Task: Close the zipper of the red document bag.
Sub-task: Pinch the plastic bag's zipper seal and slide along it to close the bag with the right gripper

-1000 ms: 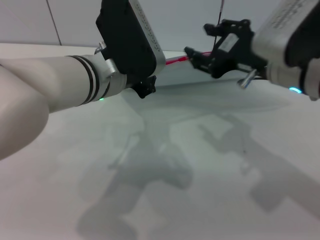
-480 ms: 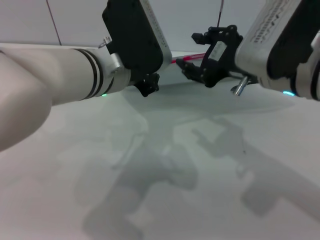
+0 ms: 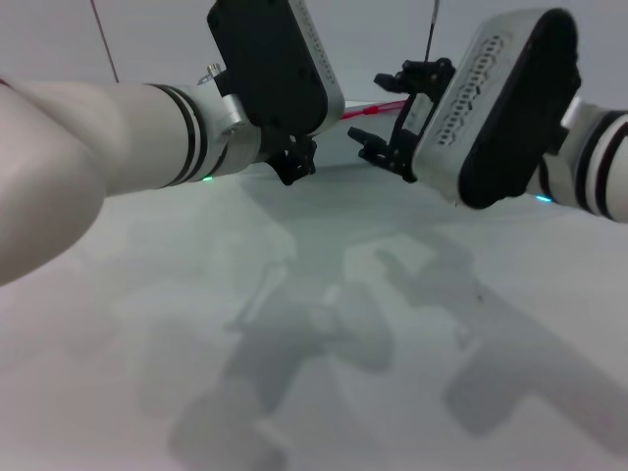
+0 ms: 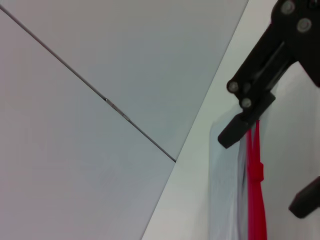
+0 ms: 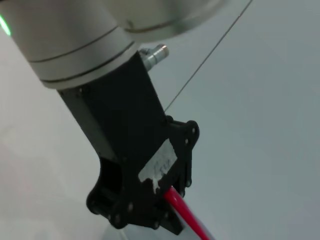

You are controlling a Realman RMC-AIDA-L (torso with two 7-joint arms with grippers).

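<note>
We see a pale grey-white desk filling the lower part of the head view, with a light wall behind its far edge. Both arms reach forward to that far edge. Our left arm comes in from the left, its black wrist housing high in the middle, and the left gripper pokes out below it well above the desk; in the right wrist view it sits right at the zipper, whose red strip emerges from between its black fingers, so it appears clamped on the strip. Our right arm enters from the right, and the right gripper is spread open, one finger up near the red strip and the other lower, well above the desk. In the left wrist view the upper of those fingers has its tip touching or just over the zipper's end, while the other shows only as a black tip well to the side, so the strip lies between them, ungripped. The red document bag is held up above the desk by the left gripper, translucent, its red zipper edge running between the two grippers.
</note>
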